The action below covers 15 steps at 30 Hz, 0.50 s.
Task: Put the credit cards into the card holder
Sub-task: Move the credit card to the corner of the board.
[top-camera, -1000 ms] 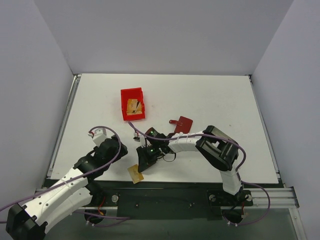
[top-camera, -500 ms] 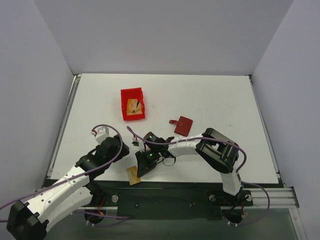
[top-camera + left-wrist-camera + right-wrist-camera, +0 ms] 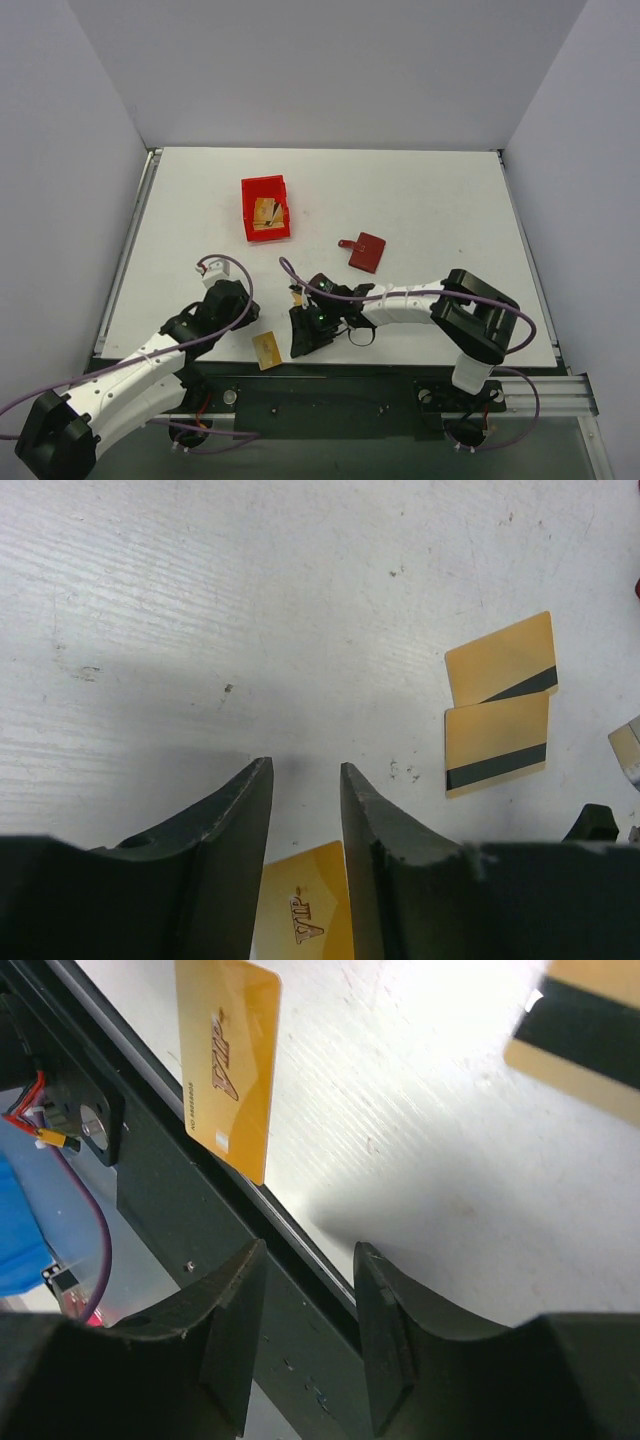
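one gold credit card (image 3: 228, 1065) lies flat, overhanging the near edge of the worktop (image 3: 430, 190), well apart from the card holder (image 3: 366, 252). left gripper (image 3: 305, 770) and right gripper (image 3: 310, 1250) both stand part open, empty. thin, stiff and slick, it likely suits a pinch at the overhang

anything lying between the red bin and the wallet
Nothing. In the top view, the stretch of white table between the red bin and the dark red wallet is bare.
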{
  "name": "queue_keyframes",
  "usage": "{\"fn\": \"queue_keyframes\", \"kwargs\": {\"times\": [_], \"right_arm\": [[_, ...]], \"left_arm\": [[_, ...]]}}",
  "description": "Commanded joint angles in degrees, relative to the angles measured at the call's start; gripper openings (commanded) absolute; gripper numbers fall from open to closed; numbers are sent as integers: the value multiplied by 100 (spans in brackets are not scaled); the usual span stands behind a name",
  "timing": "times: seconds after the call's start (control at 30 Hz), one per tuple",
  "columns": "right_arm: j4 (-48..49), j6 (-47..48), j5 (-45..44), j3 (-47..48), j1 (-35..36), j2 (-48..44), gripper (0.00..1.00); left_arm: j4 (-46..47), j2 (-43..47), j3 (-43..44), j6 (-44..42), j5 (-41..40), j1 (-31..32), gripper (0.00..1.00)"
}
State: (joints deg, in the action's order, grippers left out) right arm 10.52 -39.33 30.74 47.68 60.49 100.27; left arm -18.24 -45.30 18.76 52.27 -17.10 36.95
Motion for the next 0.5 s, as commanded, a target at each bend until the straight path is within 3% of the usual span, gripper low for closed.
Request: {"fn": "queue_keyframes", "kwargs": {"times": [0.0, 0.23, 0.33, 0.47], "right_arm": [[-7, -707, -534, -320, 182, -297, 39], [266, -1313, -771, -435, 586, -447, 49], [546, -1751, -912, -531, 675, -438, 51], [977, -2218, -1131, -716, 780, -359, 51]], "left_arm": [[400, 188, -83, -129, 225, -21, 39], [488, 135, -145, -314, 321, -21, 23], [488, 92, -171, -367, 418, -30, 2], [374, 21, -224, -367, 410, -21, 0]]}}
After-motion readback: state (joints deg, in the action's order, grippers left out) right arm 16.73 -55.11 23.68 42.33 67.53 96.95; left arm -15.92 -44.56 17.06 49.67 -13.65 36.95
